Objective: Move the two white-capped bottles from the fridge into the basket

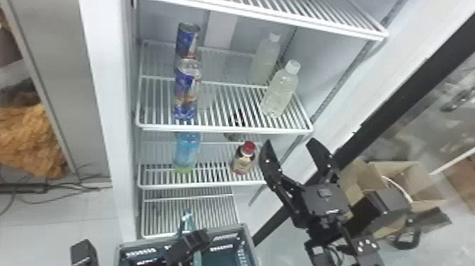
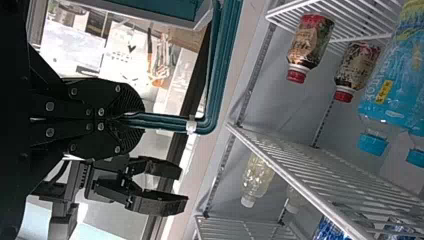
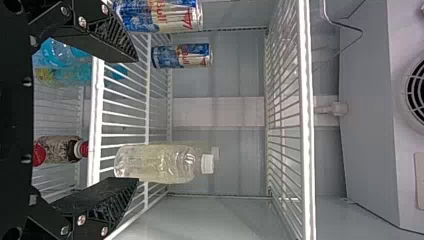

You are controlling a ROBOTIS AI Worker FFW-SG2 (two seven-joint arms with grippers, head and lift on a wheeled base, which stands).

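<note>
Wide apart stand the two flat black fingers of the right pincer [image 1: 289, 141], with nothing between them. The nearer pale, clear plastic bottle with a white cap [image 1: 281, 92] stands upright on the white wire shelf [image 1: 226, 130], close to its right-hand end, so its long axis runs up and down. In the head view it lies up and slightly left of the fingertips, deeper in the fridge [image 1: 102, 106] and apart from them. The right wrist view sets its body nearer the line of the pincer's right finger [image 3: 102, 197] than midway between the two, so the reach probably calls for a small shift to the right as well as forward, the fingers coming round the body from either side. Just behind it stands its twin, the farther white-capped bottle [image 1: 265, 60], which a deep or skewed push could knock.

Farther left on the shelf are blue-and-silver cans [image 1: 186, 88]. The right arm is clearly the nearer one. Well apart and lower, the left pincer [image 2: 132, 120] is closed on the teal tubular handle [image 2: 167, 123] of the grey-rimmed basket [image 1: 231, 228], which sits low before the fridge, where the bottles must go.
</note>
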